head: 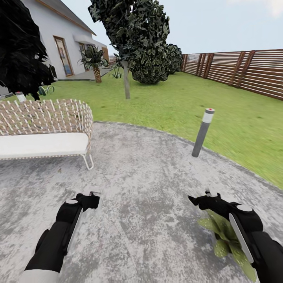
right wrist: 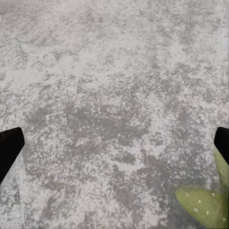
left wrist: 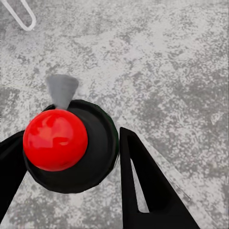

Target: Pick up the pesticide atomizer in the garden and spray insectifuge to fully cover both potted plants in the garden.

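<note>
**Left tool on the atomizer, right tool spread over the patio**

Both your arms reach forward and down over the paved patio (head: 149,177), forearms low in the head view, wrists angled inward.

Left tool (head: 92,199): your left wrist view looks straight down on the pesticide atomizer (left wrist: 71,145), with its round red cap, dark round body and pale grey nozzle pointing away. The two black fingers (left wrist: 143,186) sit on either side of the body, clamped against it. The bottle is upright, carried above the paving.

Right tool (head: 202,201): fingers spread wide, seen at opposite edges of the right wrist view, nothing between them but grey paving.

One potted plant (head: 226,236) sits on the patio directly under your right forearm; its leaf tips (right wrist: 207,202) show just beside one right finger, not touching as far as you can see.

A bollard lamp (head: 203,133) stands at the patio edge ahead of your right arm. The wicker sofa (head: 45,129) is ahead on your left.
</note>
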